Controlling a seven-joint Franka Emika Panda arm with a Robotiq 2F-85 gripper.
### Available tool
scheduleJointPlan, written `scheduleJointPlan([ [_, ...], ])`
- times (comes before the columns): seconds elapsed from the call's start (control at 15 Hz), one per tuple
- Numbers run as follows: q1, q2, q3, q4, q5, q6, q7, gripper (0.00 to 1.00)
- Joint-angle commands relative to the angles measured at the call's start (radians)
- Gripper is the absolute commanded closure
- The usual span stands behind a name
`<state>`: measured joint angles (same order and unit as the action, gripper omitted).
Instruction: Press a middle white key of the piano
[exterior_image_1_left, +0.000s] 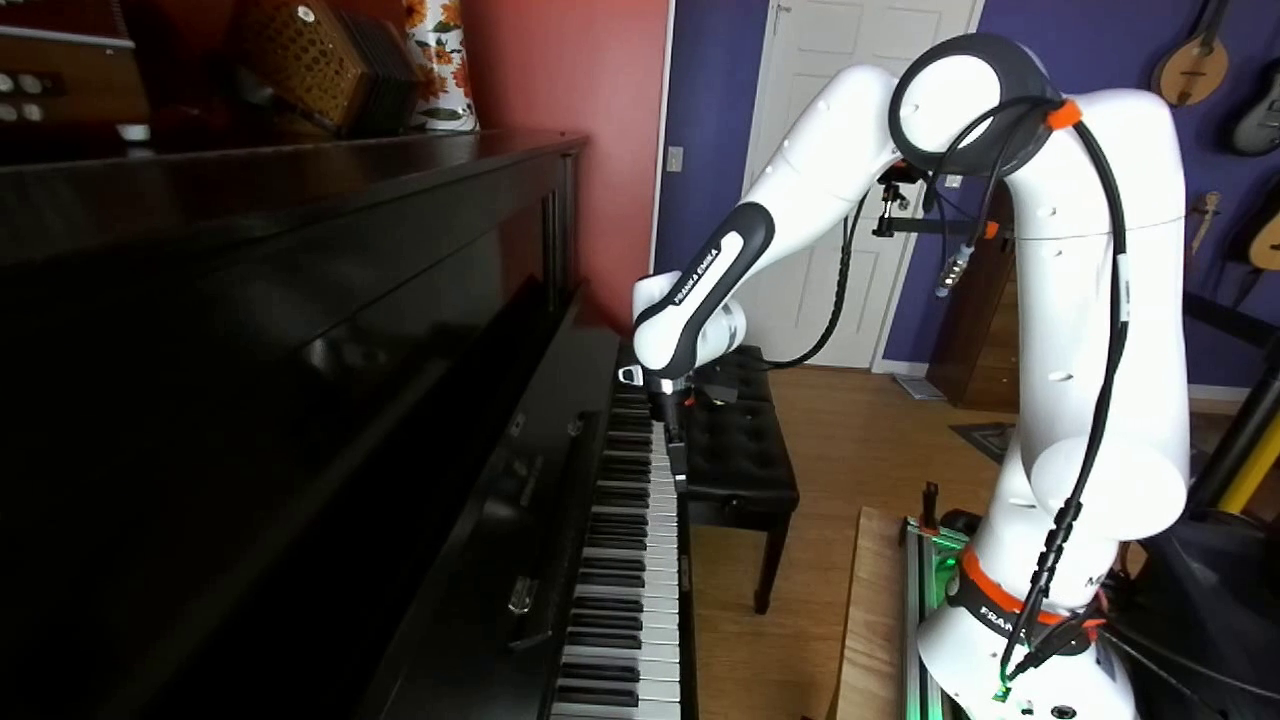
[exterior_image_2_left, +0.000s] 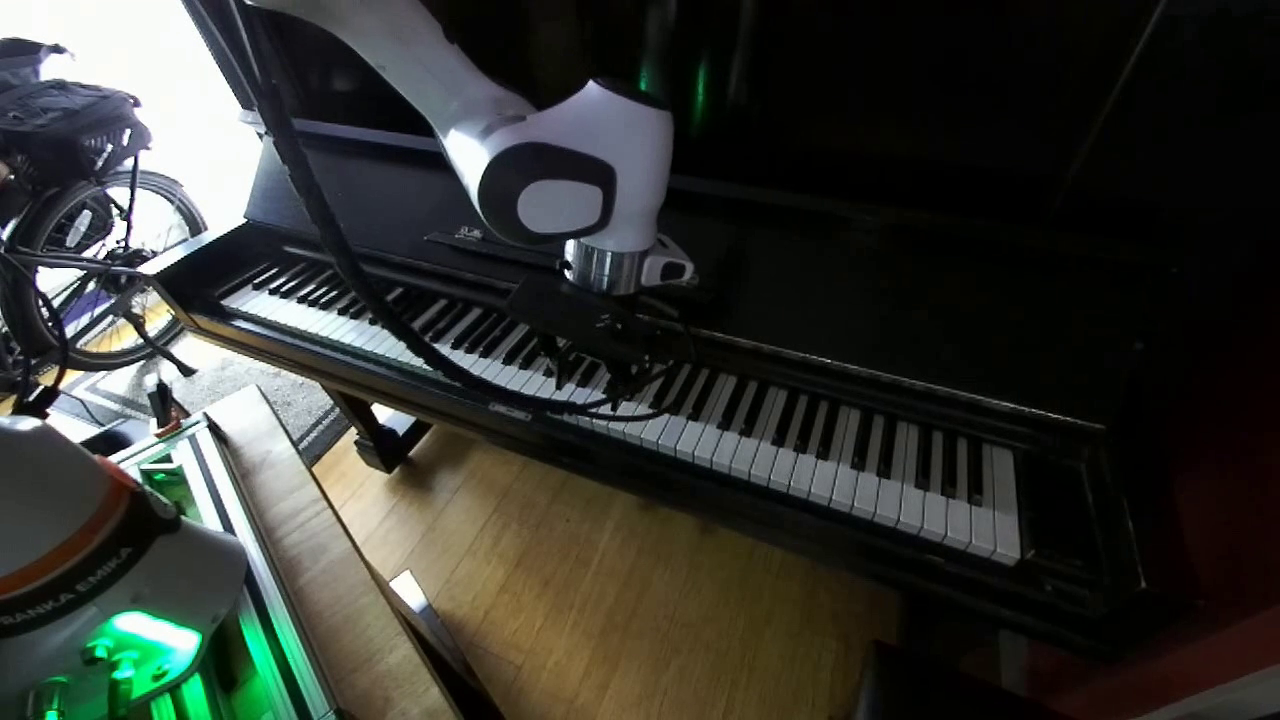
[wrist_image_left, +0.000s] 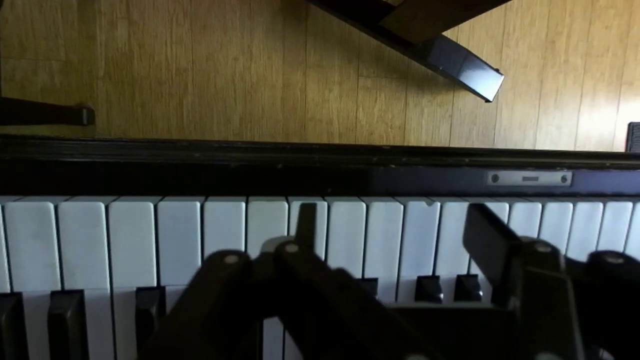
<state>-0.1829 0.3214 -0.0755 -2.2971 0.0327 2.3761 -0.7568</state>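
Observation:
The piano (exterior_image_1_left: 260, 330) is a large glossy black upright; it also shows in an exterior view (exterior_image_2_left: 900, 280). Its long row of white and black keys runs under my gripper, and the white keys (wrist_image_left: 382, 230) fill the middle of the wrist view. My gripper (wrist_image_left: 393, 222) points down over the middle part of the keyboard. Its two fingers stand wide apart with nothing between them, and several white keys show in the gap. The gripper also shows in both exterior views (exterior_image_1_left: 678, 465) (exterior_image_2_left: 595, 380). I cannot tell whether the fingertips touch the keys.
A black padded bench (exterior_image_1_left: 740, 450) stands beside the keyboard. Accordions (exterior_image_1_left: 320, 70) and a floral vase (exterior_image_1_left: 440, 65) sit on the piano's top. The arm's black cable (exterior_image_2_left: 420, 345) hangs across the keys. A black front rail (wrist_image_left: 250, 155) edges the keyboard. A bicycle (exterior_image_2_left: 120, 240) stands behind.

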Motion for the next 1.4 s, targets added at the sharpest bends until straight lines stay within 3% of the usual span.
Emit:
scheduleJointPlan([
  [0.0,-0.048,0.058,0.029,0.033,0.037,0.035,-0.064,0.55],
  [0.4,-0.070,0.100,0.041,0.056,0.041,0.096,-0.057,0.99],
  [1.33,-0.070,0.153,0.032,0.065,-0.003,0.228,0.000,1.00],
])
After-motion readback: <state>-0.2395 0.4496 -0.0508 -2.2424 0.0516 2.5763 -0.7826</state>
